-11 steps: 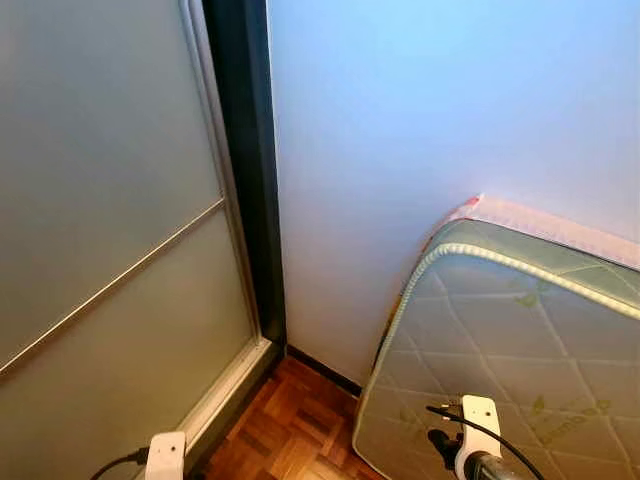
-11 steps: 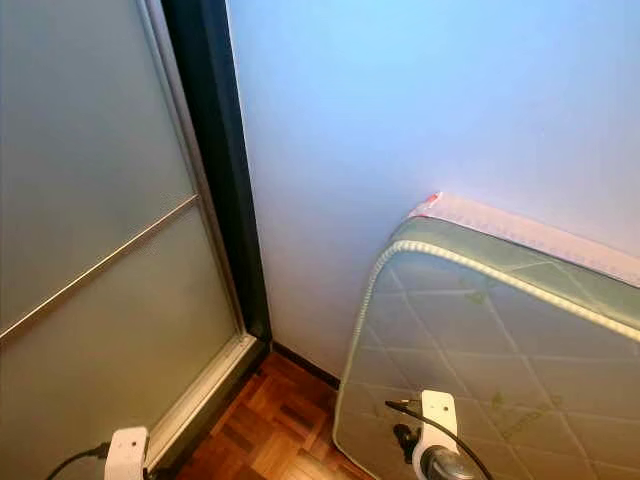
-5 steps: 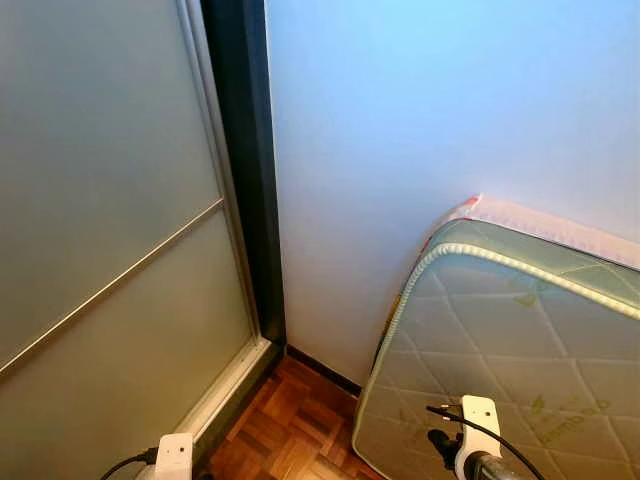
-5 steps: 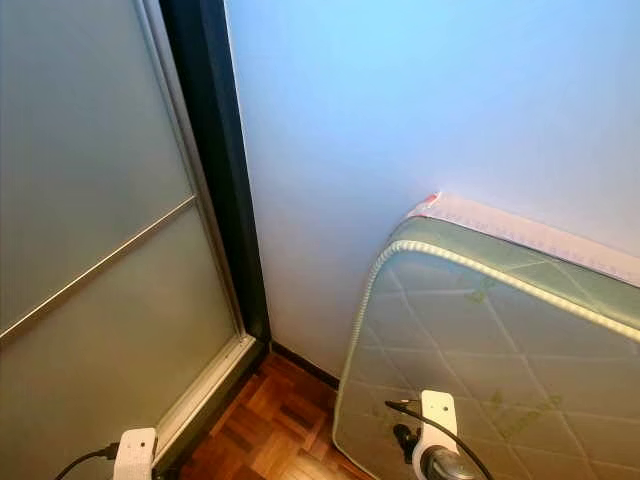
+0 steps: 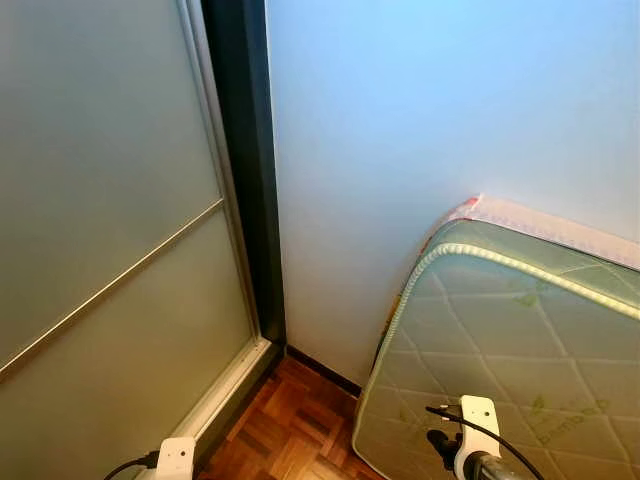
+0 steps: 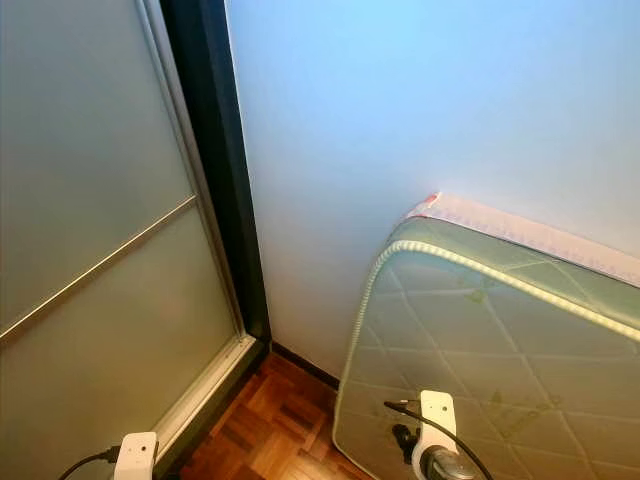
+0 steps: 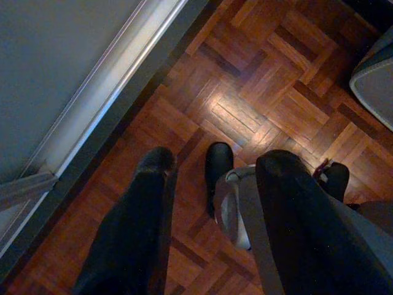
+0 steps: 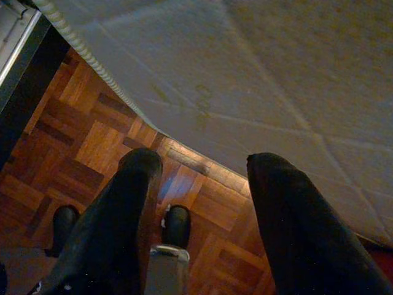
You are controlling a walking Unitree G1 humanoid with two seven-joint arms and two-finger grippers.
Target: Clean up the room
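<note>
I face a room corner. A quilted pale-green mattress (image 5: 520,360) leans on its edge against the white wall (image 5: 430,130). Both arms hang low: the left wrist (image 5: 175,458) and right wrist (image 5: 478,440) poke up at the bottom edge of the eye views. In the left wrist view, my left gripper (image 7: 212,169) is open above the parquet floor (image 7: 258,92), holding nothing. In the right wrist view, my right gripper (image 8: 202,169) is open too, over the floor beside the mattress's piped edge (image 8: 92,58).
A frosted sliding door (image 5: 100,250) with a dark frame (image 5: 250,180) stands at the left, its metal track (image 7: 116,86) running along the floor. Dark skirting (image 5: 325,370) lines the wall. My grippers hang above the parquet between door and mattress.
The left wrist has sunk a little lower and slightly right in the eye views. Nothing else has moved.
</note>
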